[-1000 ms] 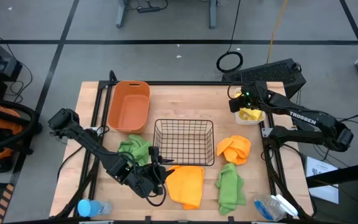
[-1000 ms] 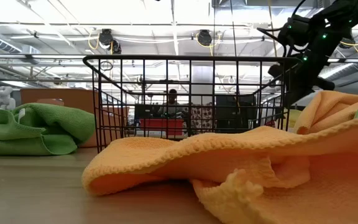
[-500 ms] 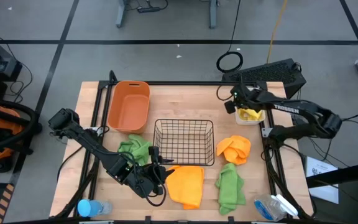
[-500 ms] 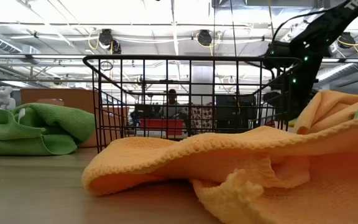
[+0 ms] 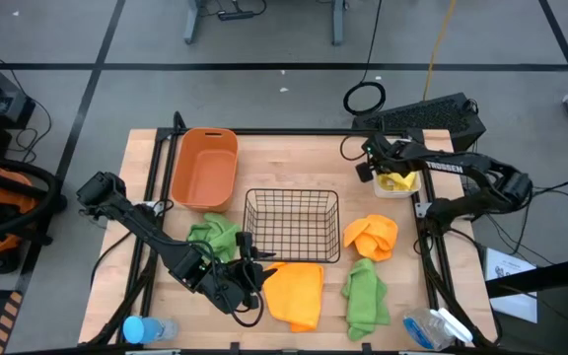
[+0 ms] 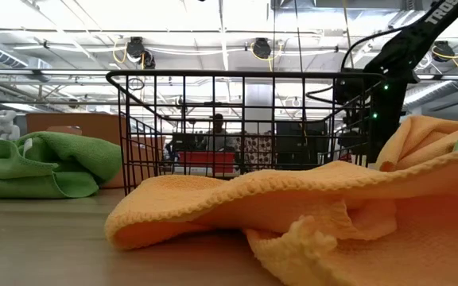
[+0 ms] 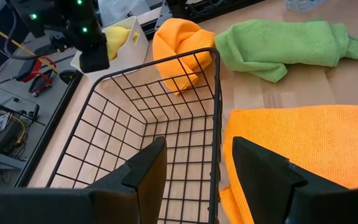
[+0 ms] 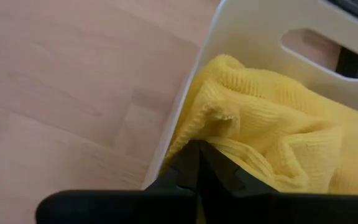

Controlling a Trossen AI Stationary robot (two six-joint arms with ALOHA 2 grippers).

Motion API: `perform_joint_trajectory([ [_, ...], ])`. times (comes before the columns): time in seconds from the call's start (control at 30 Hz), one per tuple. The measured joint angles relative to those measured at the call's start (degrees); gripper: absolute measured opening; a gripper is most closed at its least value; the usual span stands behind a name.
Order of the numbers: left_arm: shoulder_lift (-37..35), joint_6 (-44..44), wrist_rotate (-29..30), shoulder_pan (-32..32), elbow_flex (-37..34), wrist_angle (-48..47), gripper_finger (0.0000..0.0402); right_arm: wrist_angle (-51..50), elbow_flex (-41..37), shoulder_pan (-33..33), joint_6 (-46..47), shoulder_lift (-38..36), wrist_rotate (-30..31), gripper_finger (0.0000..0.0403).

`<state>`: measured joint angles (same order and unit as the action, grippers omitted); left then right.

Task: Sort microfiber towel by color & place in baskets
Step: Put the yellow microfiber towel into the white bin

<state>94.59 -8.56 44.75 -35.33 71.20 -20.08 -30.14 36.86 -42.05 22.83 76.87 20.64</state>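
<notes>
The right gripper (image 5: pixel 365 170) sits at the near-left edge of the white bin (image 5: pixel 409 191), fingers pressed fully together with nothing between them. In the right wrist view the closed fingertips (image 8: pixel 194 163) rest at the bin's wall, pressing on the yellow towel (image 8: pixel 272 163) that lies bunched inside, part of it riding up against the rim. So 1 towel is sorted; the step in hand looks like pressing the yellow towel down into the bin.

After that, the arm should lift straight up before swinging, so the closed tips do not snag the loose yellow folds and drag them back over the rim, or nudge the light bin sideways.

The left gripper (image 7: pixel 197 165) hangs half open and empty by the front wall of the wire basket (image 5: pixel 291 225), beside the big orange towel (image 5: pixel 296 293). It grips nothing.

Still loose on the table: 2 orange towels, the second (image 5: pixel 371 237) right of the basket, and 2 green ones, 1 (image 5: pixel 215 237) left of the basket and 1 (image 5: pixel 364 294) near the front edge. The orange tub (image 5: pixel 205 168) and the basket are both empty.

The right arm's nearest next pick is likely the bunched orange towel; pinch a raised fold, not the flat hem.
</notes>
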Motion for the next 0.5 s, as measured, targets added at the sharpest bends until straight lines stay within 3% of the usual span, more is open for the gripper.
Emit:
perform_joint_trajectory([
  [0.23, 0.0, 0.0, -1.5, 0.0, 0.0, 0.0, 0.0189, 0.1, 0.0, 0.0, -1.5, 0.7, 0.0, 0.0],
  [0.5, 0.0, 0.0, -1.5, 0.0, 0.0, 0.0, 0.0189, -3.3, 0.0, 0.1, -1.2, -10.1, -3.8, 0.0],
])
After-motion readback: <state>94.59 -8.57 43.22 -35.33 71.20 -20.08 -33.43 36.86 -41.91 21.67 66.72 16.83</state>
